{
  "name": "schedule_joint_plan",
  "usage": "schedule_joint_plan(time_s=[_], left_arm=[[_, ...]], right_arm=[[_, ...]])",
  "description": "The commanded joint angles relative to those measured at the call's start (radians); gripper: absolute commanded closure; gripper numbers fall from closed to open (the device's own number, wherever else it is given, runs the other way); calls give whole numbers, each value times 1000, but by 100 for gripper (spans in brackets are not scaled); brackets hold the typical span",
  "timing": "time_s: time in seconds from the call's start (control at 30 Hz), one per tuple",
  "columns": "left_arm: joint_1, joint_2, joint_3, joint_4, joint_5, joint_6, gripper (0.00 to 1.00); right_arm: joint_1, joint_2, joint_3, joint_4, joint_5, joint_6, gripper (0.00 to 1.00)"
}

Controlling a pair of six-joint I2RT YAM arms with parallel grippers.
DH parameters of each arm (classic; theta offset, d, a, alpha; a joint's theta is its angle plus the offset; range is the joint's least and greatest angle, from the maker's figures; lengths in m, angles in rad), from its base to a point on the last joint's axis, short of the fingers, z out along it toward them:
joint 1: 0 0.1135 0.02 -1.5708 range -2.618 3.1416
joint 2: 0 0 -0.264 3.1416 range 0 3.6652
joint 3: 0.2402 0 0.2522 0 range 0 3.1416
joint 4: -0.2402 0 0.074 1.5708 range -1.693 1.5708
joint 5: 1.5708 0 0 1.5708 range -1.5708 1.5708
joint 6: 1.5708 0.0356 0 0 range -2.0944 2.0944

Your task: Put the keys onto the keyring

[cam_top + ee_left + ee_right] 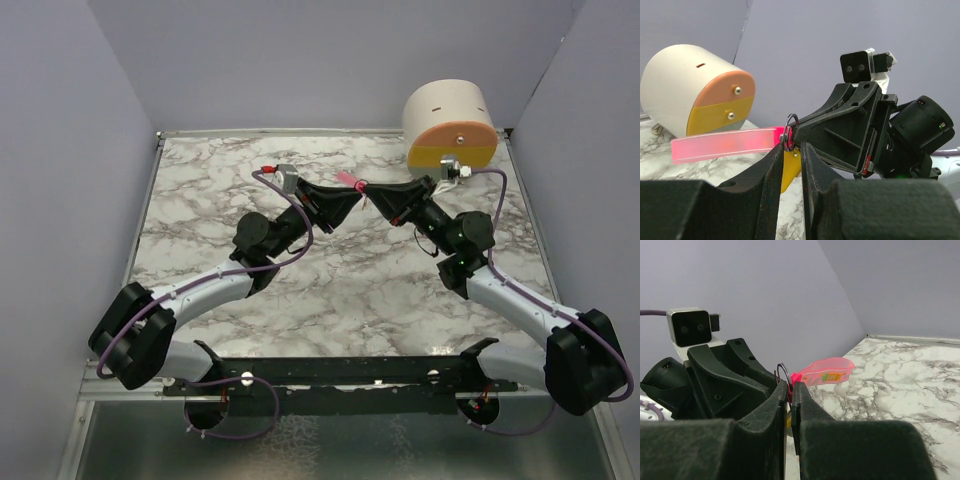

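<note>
The right gripper (790,388) pinches the keyring (791,131) at its tip, holding it steady, pink key (725,145) jutting sideways; the left gripper (792,152), tip to tip with it, nips the pink key, seemingly to thread it on

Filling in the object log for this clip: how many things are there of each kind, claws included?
Keys: 2 (pink key, yellow key)
Keyring: 1
Cylinder: 1
Claws: 2 (left claw, right claw)
Total: 6
</note>
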Motion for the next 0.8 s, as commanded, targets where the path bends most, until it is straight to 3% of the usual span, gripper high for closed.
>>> schedule_joint_plan(time_s=[0.0,0.23,0.4,0.77], left_arm=[[2,4,40,71,38,-20,77],[7,11,40,72,37,-34,71],[8,12,43,74,52,-38,78],[11,6,26,81,62,-50,80]], right_arm=[[2,7,-23,29,-33,4,99],[1,-1,-31,37,-38,5,99],[1,-5,-29,33,-31,4,99],[2,5,-26,52,-22,15,99]])
